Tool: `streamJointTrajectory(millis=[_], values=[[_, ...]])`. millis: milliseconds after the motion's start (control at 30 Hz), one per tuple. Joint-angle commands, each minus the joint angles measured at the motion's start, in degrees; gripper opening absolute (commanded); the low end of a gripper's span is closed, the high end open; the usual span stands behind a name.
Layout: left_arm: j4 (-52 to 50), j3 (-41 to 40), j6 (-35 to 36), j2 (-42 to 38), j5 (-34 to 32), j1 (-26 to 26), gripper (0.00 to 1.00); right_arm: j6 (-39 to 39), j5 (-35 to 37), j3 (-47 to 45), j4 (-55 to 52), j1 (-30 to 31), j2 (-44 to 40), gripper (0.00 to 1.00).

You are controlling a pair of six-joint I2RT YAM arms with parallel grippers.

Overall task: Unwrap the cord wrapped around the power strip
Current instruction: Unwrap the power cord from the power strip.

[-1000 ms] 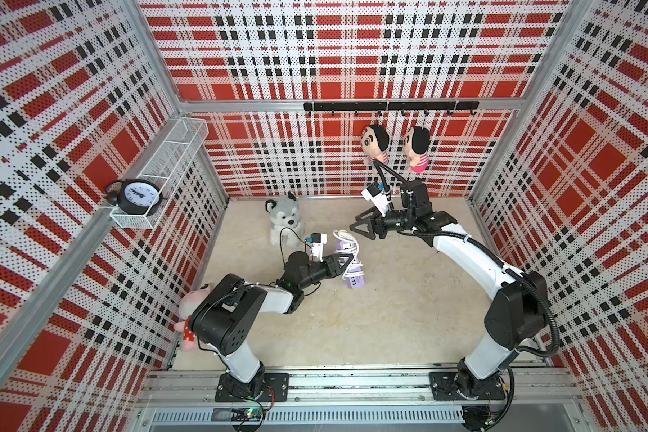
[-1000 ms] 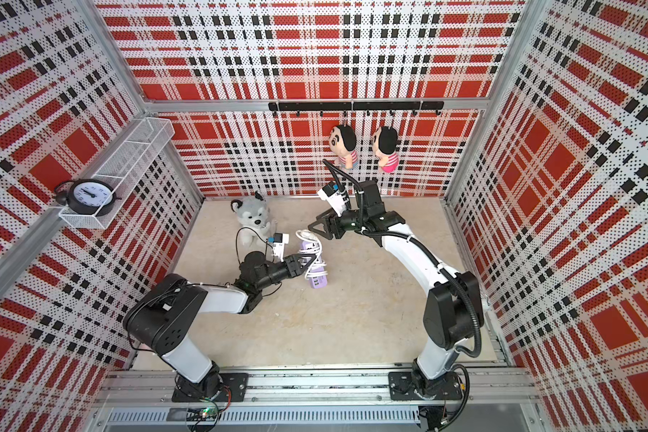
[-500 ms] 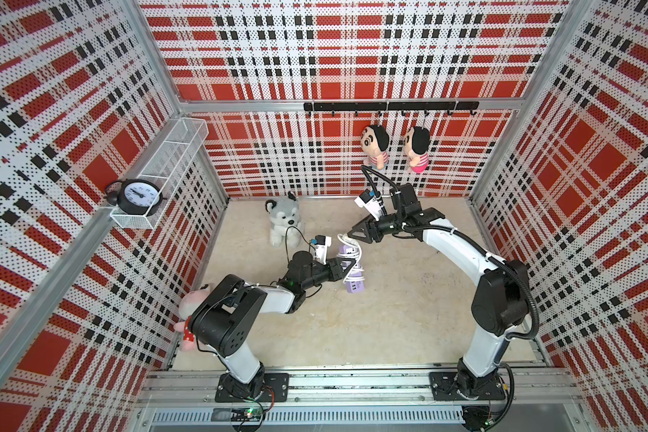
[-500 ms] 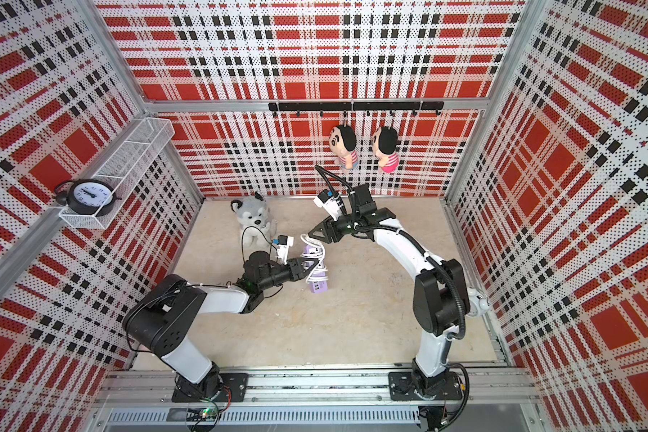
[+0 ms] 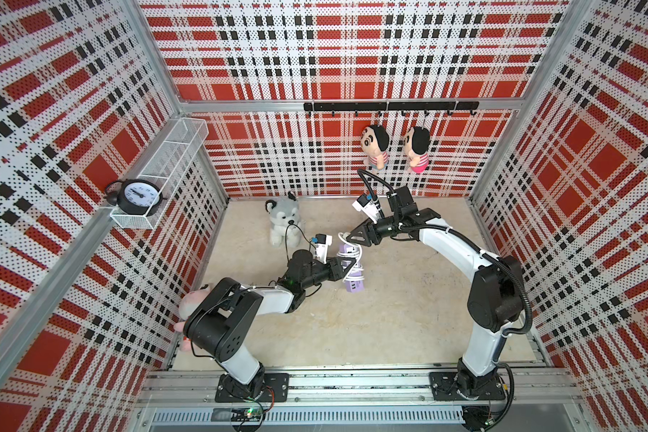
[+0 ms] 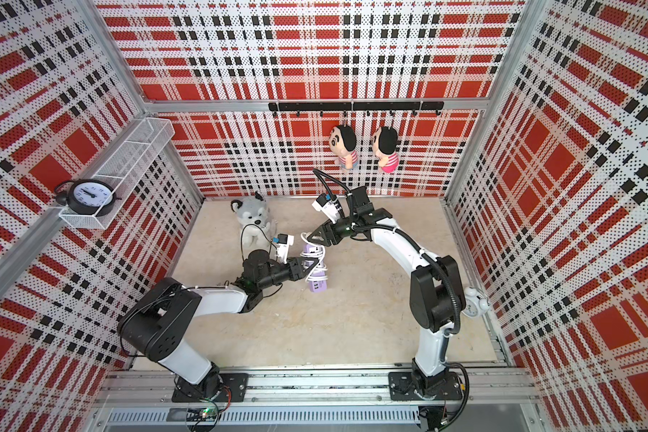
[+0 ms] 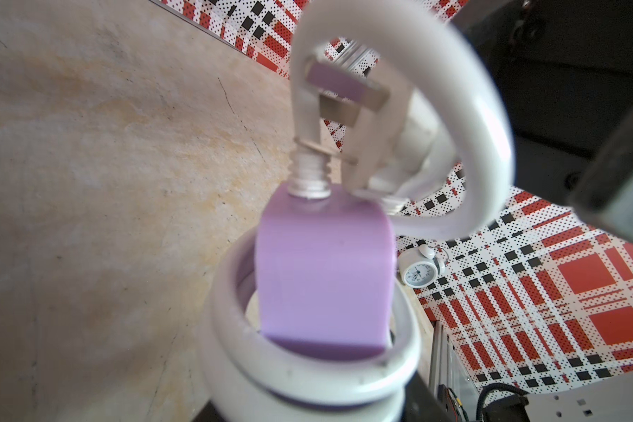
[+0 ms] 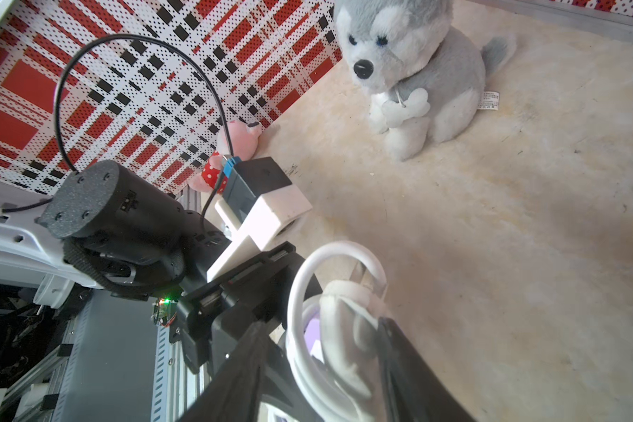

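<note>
In a top view, black clock [image 5: 138,192] sits in wire basket [image 5: 176,146].

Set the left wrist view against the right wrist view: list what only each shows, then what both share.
Left wrist only: a small white alarm clock by the plaid wall. Right wrist only: the grey husky plush, a pink plush and the left arm's wrist camera. Both: the cord looped around the lavender power strip.
</note>
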Motion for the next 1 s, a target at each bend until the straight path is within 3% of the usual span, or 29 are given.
streamJointTrajectory(millis=[0, 167, 267, 367, 467, 533, 600, 667, 733, 833, 967], values=[[3.93, 3.10, 2.38, -2.57, 0.72, -0.45, 0.00, -1.36, -2.17, 1.12, -1.60, 0.79, 1.74, 0.57], [3.93, 3.30, 3.43, -3.46, 0.80, -0.56, 0.00, -1.99, -0.68, 1.53, -3.56, 0.86, 2.69, 0.57], [3.81, 3.07, 4.48, -4.17, 1.07, -0.72, 0.00, -3.15, 0.78, 2.58, -5.45, 0.83, 3.17, 0.64], [2.90, 3.03, 5.58, -4.57, 0.89, -0.89, 0.00, -2.45, 1.17, 2.69, -4.74, 0.85, 3.06, 0.61], [2.87, 2.94, 6.00, -4.75, 0.72, -1.13, 0.00, -2.28, 1.95, 3.67, -5.58, 0.79, 3.54, 0.30], [2.79, 2.99, 6.16, -4.90, 0.55, -1.17, 0.00, -2.28, 2.00, 3.69, -5.44, 0.89, 3.50, 0.26], [2.45, 3.11, 6.44, -4.95, 0.48, -1.24, 0.00, -2.28, 2.50, 3.68, -5.54, 0.89, 3.52, 0.29], [1.69, 3.32, 7.00, -5.07, 0.28, -1.42, 0.00, -2.37, 2.44, 3.70, -5.66, 1.02, 3.50, 0.45], [1.05, 3.64, 7.49, -5.10, 0.16, -1.59, 0.00, -2.59, 2.99, 3.68, -5.62, 1.22, 3.45, 0.54], [0.86, 3.79, 7.85, -5.47, 0.12, -1.77, 0.00, -2.77, 3.08, 4.05, -6.10, 1.44, 3.77, 0.57], [0.64, 3.82, 8.18, -5.76, 0.10, -1.78, 0.00, -2.65, 3.08, 4.12, -6.02, 1.40, 3.88, 0.48]])
